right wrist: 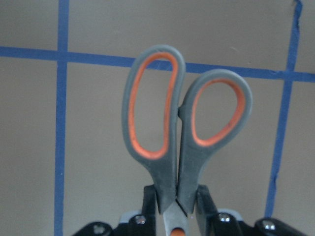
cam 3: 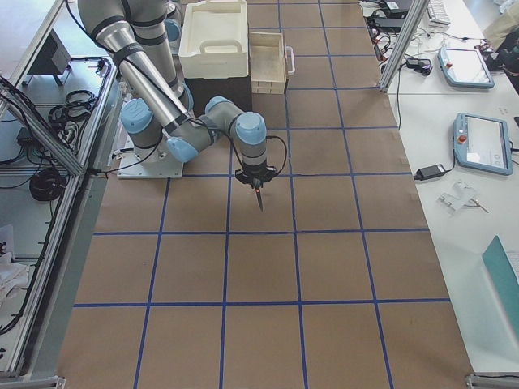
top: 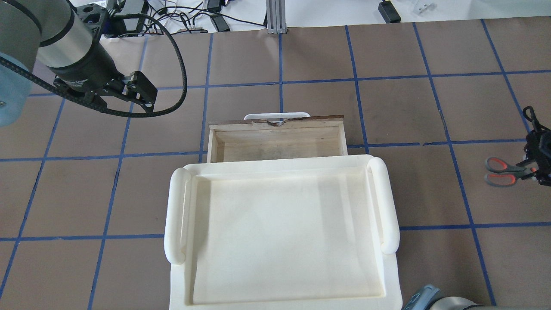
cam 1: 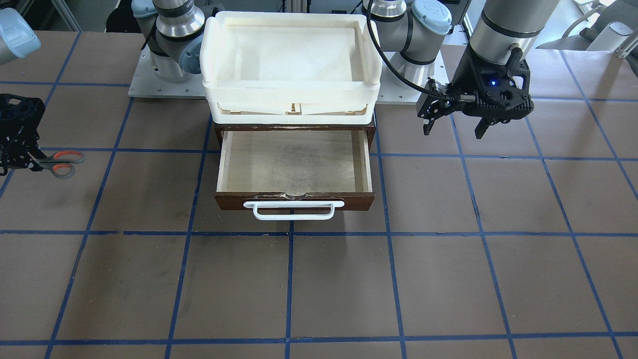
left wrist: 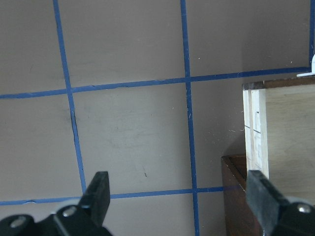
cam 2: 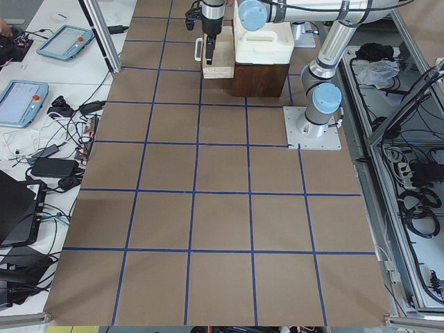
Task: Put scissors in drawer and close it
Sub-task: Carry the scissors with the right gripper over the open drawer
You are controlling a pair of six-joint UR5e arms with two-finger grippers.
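Note:
The scissors [cam 1: 57,163], with orange-red and grey loop handles, are held by the blades in my right gripper [cam 1: 17,154], far to the robot's right of the drawer. They also show in the overhead view [top: 503,171] and in the right wrist view [right wrist: 182,128], handles pointing away from the gripper [right wrist: 176,211]. The drawer [cam 1: 294,164] is pulled open and empty, its white bar handle [cam 1: 294,209] at the front; it also shows in the overhead view [top: 275,146]. My left gripper [cam 1: 453,127] is open and empty, raised beside the drawer's left side [left wrist: 280,128].
Stacked cream-white trays [cam 1: 289,89] sit on top of the dark cabinet behind the open drawer and hide its back part in the overhead view [top: 280,232]. The arm bases [cam 1: 164,65] stand behind them. The table is brown with blue grid lines.

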